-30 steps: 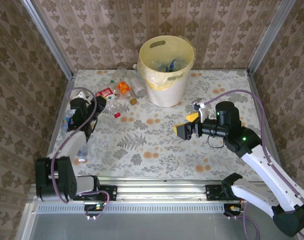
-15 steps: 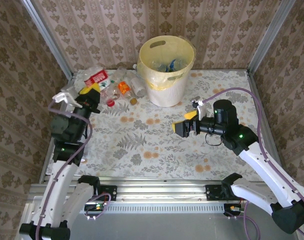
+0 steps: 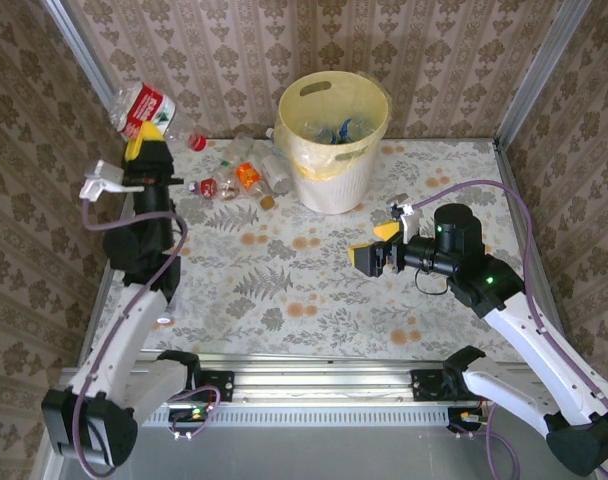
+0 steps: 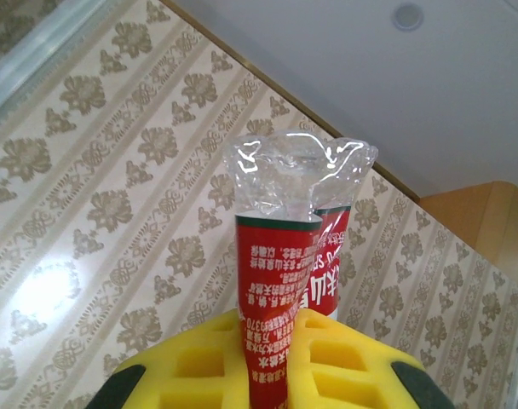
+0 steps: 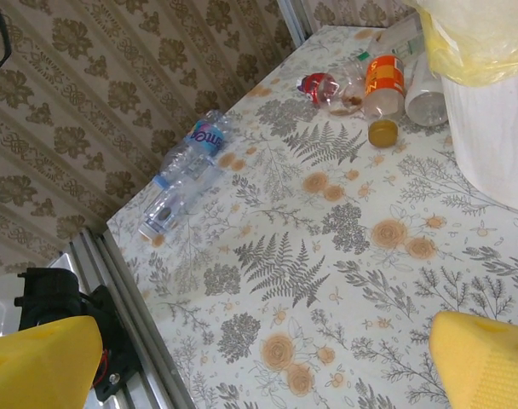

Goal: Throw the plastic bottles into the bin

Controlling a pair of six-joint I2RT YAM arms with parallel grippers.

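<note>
Patterned brown wallpaper encloses the floral-covered bench [image 3: 314, 290] on three sides. High over the far-left corner, the left pincer [image 3: 144, 142] is clenched on a crushed clear bottle with a red label [image 3: 142, 105]. The left wrist view shows this flattened bottle [image 4: 284, 247] pinched upright between the yellow pads [image 4: 199, 366]. Over the middle-right of the bench, the right pincer [image 3: 376, 256] stands released and holds nothing. The pale yellow bin [image 3: 334, 150] stands at the middle of the far edge, with several bottles [image 3: 336, 131] inside. Loose bottles [image 3: 239, 175] lie between the bin and the far-left corner, among them an orange-labelled bottle [image 5: 384, 78]. A blue-labelled bottle [image 5: 184, 166] lies near the left edge.
</note>
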